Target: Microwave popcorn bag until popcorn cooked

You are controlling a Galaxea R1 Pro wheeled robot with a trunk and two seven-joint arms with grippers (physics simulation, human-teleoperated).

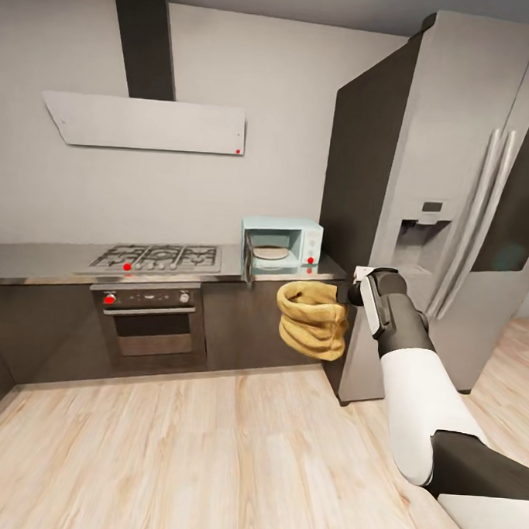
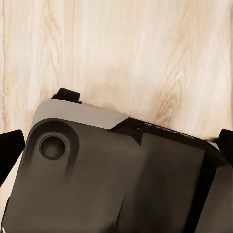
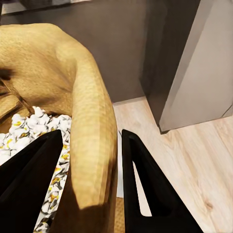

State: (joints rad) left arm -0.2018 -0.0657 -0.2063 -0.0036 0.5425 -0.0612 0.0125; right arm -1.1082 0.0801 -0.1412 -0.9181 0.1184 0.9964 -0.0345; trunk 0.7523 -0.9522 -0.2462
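Popcorn bag (image 1: pixel 313 319), frame centre, held off the floor: right gripper (image 1: pixel 350 294) clamped on its rim, white popcorn (image 3: pixel 29 131) visible inside. Behind, microwave (image 1: pixel 282 247) on countertop (image 1: pixel 32 262), door open. Left gripper: empty, fingers apart.

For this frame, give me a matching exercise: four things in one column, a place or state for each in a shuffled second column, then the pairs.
Things:
1. popcorn bag
2. microwave
3. gas hob
4. fridge

Places or states:
A. set into the countertop, above the oven
B. door open, on the countertop
C. held off the counter by the right gripper, white popcorn inside
D. standing on the floor right of the counter

Pairs: 1-C, 2-B, 3-A, 4-D
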